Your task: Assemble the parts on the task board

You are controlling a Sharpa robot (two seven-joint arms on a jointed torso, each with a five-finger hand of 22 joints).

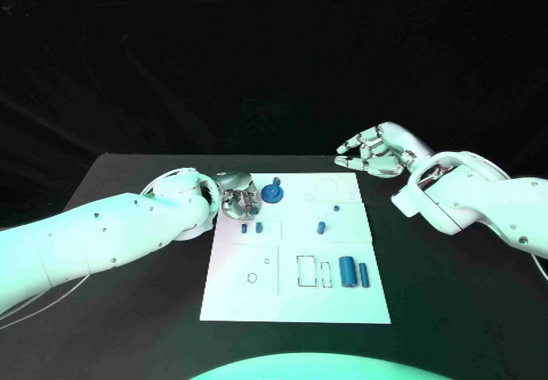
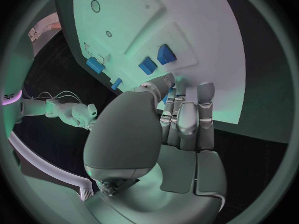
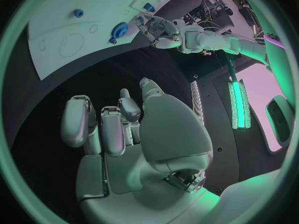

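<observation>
Nearest on the board (image 1: 240, 305), a bare white strip runs along the near edge. Beyond it, right of centre, two blue cylinders (image 1: 355, 274) stand side by side, just beside two rectangular outlines. Further back, two small blue pegs (image 1: 251, 228) sit near the board's left edge, with another small peg (image 1: 321, 229) toward the middle and a smaller one (image 1: 336, 208) beyond it.

At the far left corner of the board, the left hand (image 1: 239, 199) is over the edge, fingers curled close together, just beside a blue gear (image 1: 272, 193); it neither touches nor holds the gear. The left wrist view shows its fingers (image 2: 187, 119) bent in toward the board, near blue parts.

The right hand (image 1: 377, 150) hovers beyond the board's far right corner, above the black table (image 1: 457, 301), fingers loosely curved and apart, holding nothing.
</observation>
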